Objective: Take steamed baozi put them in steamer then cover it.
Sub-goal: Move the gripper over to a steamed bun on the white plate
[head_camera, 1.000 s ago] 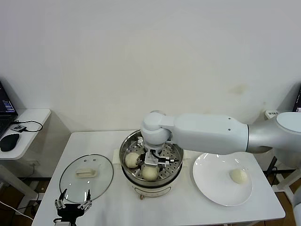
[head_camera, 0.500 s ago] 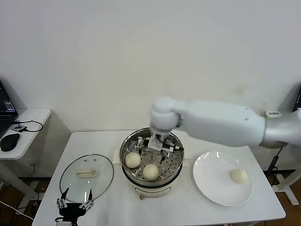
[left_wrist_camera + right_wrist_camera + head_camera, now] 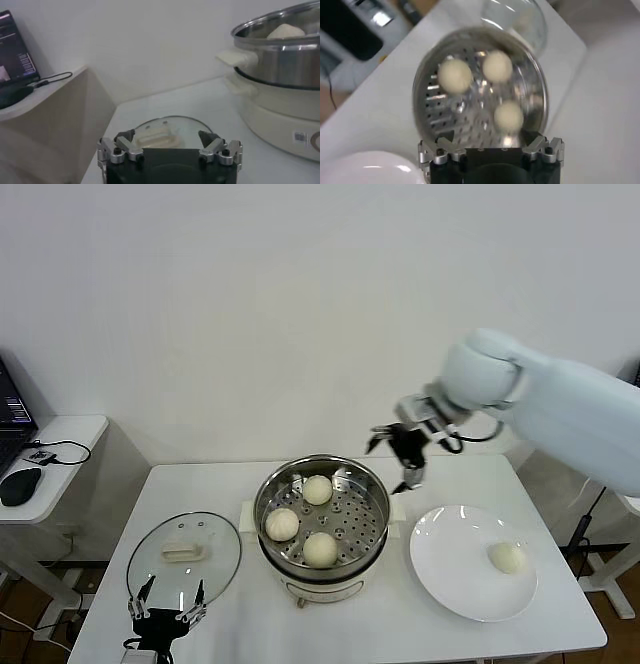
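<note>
The steamer (image 3: 262, 504) stands mid-table with three steamed baozi (image 3: 317, 489) (image 3: 283, 524) (image 3: 320, 549) on its perforated tray. A fourth baozi (image 3: 508, 558) lies on the white plate (image 3: 450, 574) to the right. My right gripper (image 3: 398, 454) hangs open and empty in the air above the steamer's right rear edge. Its wrist view looks down on the steamer (image 3: 420, 90) and the baozi (image 3: 455, 75) past the gripper (image 3: 490, 145). The cover (image 3: 184, 559) lies flat left of the steamer. My left gripper (image 3: 167, 616) sits open just in front of the cover (image 3: 162, 131).
A low side table at the far left carries a laptop and a mouse (image 3: 20, 484). The white table's front edge runs just below the left gripper. The wall stands close behind the table.
My right gripper rose out of the steamer and swung up to the right, leaving a third baozi at the back of the tray. The left arm barely moved.
</note>
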Available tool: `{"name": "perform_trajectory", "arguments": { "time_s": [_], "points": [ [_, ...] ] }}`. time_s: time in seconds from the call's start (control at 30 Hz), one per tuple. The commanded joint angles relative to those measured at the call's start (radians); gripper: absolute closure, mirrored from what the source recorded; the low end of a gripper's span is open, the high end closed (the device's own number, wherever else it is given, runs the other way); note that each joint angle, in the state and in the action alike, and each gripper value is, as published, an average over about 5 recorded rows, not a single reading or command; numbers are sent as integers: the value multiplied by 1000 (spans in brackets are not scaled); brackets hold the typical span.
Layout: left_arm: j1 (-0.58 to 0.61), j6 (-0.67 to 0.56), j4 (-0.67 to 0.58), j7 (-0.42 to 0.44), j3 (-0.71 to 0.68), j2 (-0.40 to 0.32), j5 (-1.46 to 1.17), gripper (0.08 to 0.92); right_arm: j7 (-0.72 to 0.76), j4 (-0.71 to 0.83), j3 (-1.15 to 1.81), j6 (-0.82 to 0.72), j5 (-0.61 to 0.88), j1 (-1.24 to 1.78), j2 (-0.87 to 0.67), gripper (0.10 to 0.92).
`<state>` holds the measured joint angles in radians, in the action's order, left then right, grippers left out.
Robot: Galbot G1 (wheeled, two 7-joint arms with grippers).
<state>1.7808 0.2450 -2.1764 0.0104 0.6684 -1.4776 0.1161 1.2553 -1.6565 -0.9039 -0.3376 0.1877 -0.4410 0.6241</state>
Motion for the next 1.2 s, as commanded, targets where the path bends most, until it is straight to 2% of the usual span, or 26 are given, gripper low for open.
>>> {"name": "perform_trajectory", "arguments": {
  "time_s": [0.03,0.23,0.5,0.8,1.2],
  "points": [
    [-1,2,11,4,-4,11,-5,177,21,-1,221,-115,-77,267,-256,203],
    [-11,3,42,10,-15,10,-1,177,17,10,435,-69,-231,577,-317,203],
    [-12,3,62,12,-25,3,7,177,5,80,604,-54,-339,813,-245,203],
    [-8,2,86,12,-8,6,8,177,-1,222,599,-12,-456,855,-166,203],
    [-19,3,111,15,-3,4,15,177,-38,315,590,-11,-478,863,-96,203]
  ]
}}
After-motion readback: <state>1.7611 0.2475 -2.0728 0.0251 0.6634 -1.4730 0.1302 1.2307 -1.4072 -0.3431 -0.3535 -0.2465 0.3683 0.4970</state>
